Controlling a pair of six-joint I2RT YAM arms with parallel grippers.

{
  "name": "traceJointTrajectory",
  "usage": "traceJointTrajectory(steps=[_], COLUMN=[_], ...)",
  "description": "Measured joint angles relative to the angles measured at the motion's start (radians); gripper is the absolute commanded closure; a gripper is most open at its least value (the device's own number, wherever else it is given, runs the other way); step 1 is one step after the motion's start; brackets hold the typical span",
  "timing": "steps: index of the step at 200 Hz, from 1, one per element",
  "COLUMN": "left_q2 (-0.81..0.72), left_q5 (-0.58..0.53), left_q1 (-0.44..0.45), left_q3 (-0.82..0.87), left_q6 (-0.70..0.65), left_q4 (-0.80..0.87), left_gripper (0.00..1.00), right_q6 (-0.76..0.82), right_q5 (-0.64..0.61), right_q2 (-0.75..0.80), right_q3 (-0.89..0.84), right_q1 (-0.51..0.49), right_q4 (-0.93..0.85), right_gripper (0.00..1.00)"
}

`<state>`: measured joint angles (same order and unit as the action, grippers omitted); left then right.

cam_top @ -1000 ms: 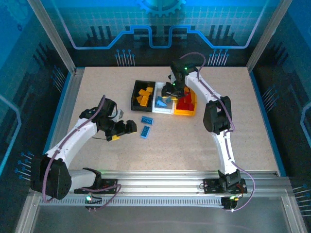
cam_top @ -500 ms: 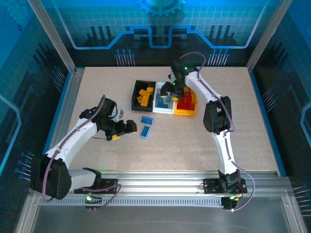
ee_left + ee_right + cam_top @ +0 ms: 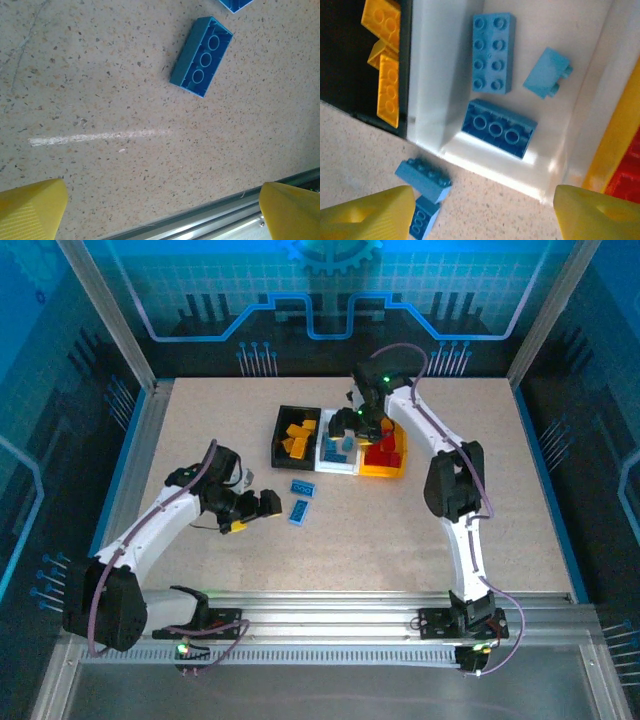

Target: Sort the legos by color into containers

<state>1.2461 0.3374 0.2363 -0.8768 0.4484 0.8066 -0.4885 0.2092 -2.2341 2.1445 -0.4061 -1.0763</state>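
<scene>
Three containers stand side by side: a black bin (image 3: pixel 277 440) with orange-yellow legos (image 3: pixel 385 85), a white bin (image 3: pixel 338 464) with three blue legos (image 3: pixel 492 52), and an orange-yellow bin (image 3: pixel 380 472) with red legos (image 3: pixel 383 452). My right gripper (image 3: pixel 357 425) hovers open over the white bin's near edge (image 3: pixel 485 165), nothing between its yellow fingertips (image 3: pixel 365 212). Two blue legos (image 3: pixel 303 487) (image 3: pixel 298 511) lie on the table in front of the bins. My left gripper (image 3: pixel 255 507) is wide open just left of them, low over bare table; one brick (image 3: pixel 201 56) lies upside down ahead of it.
The two loose blue bricks (image 3: pixel 422 180) sit close to the white bin's corner. A metal rail (image 3: pixel 330 605) runs along the table's near edge and shows by the left fingertips (image 3: pixel 292 212). Frame posts and blue walls enclose the tabletop (image 3: pixel 500 500).
My right gripper's jaws have spread wider above the white bin, and blue bricks now lie loose inside it. The left arm has stayed where it was.
</scene>
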Motion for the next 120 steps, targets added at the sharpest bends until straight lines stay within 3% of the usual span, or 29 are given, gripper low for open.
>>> traceJointTrajectory(steps=[65, 120], left_q2=[-0.013, -0.012], left_q5=[0.009, 0.001], left_q1=[0.002, 0.095], left_q3=[0.055, 0.093], left_q6=[0.043, 0.035], left_q4=[-0.09, -0.185], left_gripper=[0.01, 0.01], right_q6=[-0.004, -0.045], right_q5=[-0.054, -0.13], right_q2=[0.342, 0.435], right_q3=[-0.492, -0.882], right_q1=[-0.09, -0.229], right_q4=[0.073, 0.124], right_gripper=[0.21, 0.19])
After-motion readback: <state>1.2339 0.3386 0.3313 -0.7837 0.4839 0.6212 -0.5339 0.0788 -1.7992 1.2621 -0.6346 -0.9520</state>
